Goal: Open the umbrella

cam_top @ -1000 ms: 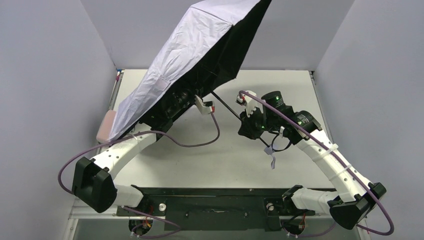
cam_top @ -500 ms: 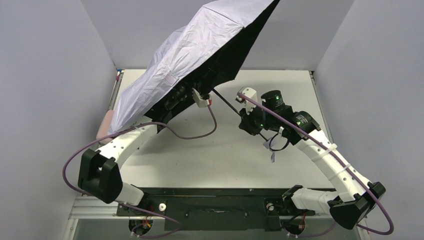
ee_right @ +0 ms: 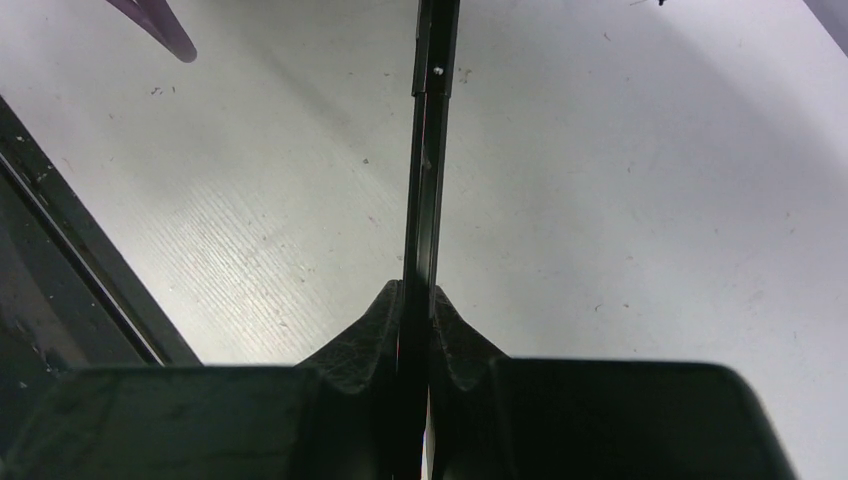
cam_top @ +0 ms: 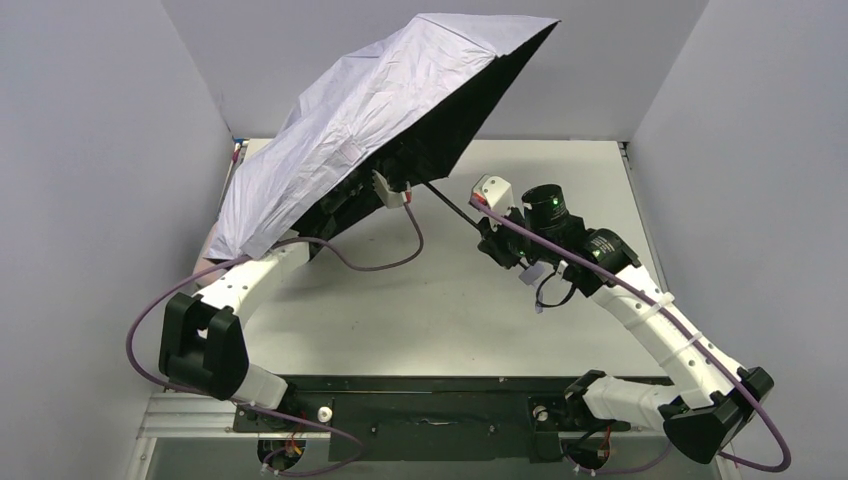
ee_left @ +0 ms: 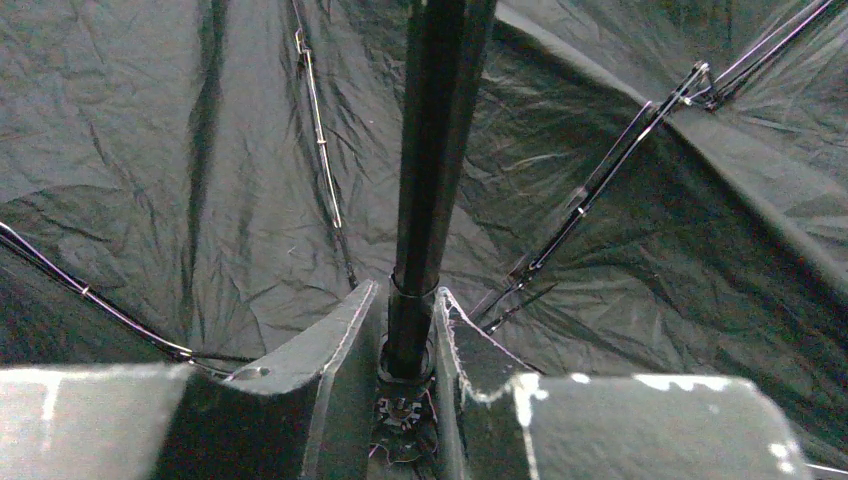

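The umbrella [cam_top: 370, 110] is spread wide, its pale lilac-white canopy tilted up to the left over the table and its black inner side facing right. Its thin black shaft [cam_top: 448, 203] runs down to the right. My left gripper [ee_left: 408, 305] is shut on the shaft at the runner, under the canopy; black fabric [ee_left: 180, 170] and ribs [ee_left: 600, 180] fill that view. My right gripper [ee_right: 418, 300] is shut on the lower shaft [ee_right: 428, 150] above the table, and shows in the top view [cam_top: 492, 222]. The handle is hidden.
A pale pink case [cam_top: 208, 247] peeks out at the table's left edge under the canopy. Grey walls stand close on the left, back and right. The white tabletop [cam_top: 450, 310] lies below both arms. A purple cable [cam_top: 375, 262] hangs from the left wrist.
The canopy has tilted a little. My left gripper has slid up the shaft towards the canopy. The right gripper has shifted slightly back with the shaft.
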Controlling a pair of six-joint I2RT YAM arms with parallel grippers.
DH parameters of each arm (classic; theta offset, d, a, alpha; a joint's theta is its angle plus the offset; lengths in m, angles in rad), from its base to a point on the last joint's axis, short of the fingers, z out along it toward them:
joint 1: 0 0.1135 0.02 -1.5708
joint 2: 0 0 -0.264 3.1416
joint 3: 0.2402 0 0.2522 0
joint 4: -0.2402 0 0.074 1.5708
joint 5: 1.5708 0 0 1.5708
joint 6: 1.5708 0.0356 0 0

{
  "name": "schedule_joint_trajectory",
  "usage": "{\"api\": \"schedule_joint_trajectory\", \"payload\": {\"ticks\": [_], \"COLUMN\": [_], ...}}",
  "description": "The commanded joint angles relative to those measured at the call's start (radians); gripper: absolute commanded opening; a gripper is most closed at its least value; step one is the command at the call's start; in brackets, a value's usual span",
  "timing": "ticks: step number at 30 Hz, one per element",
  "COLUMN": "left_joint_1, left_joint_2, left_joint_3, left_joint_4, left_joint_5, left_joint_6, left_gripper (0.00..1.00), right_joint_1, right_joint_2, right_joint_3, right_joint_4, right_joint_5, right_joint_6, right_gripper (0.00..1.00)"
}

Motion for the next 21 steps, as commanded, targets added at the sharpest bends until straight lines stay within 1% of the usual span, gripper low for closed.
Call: {"api": "schedule_joint_trajectory", "payload": {"ticks": [1,6,9,14,19,21], "left_joint_1": [0.149,0.117,0.116,0.145,0.198,0.223], "left_joint_2": [-0.067,-0.08,-0.073,-0.075,-0.073,-0.069], "left_joint_3": [-0.006,-0.019,-0.011,-0.003,0.011,0.025], "left_joint_4": [0.248,0.318,0.34,0.37,0.391,0.39], "left_joint_5": [-0.202,-0.147,-0.148,-0.164,-0.17,-0.172], "left_joint_6": [-0.021,-0.016,-0.006,-0.017,-0.027,-0.03], "left_gripper": [0.0,0.0,0.0,0.0,0.0,0.0], "right_joint_1": [0.009,0.022,0.022,0.023,0.016,0.013], "right_joint_2": [-0.057,0.019,0.057,0.099,0.115,0.114], "right_joint_3": [-0.042,-0.027,-0.019,-0.018,-0.044,-0.056], "right_joint_4": [-0.324,-0.345,-0.393,-0.465,-0.502,-0.511], "right_joint_5": [0.02,0.059,0.078,0.092,0.111,0.115], "right_joint_6": [-0.059,-0.076,-0.095,-0.132,-0.158,-0.169], "right_gripper": [0.0,0.0,0.04,0.06,0.05,0.02]}}
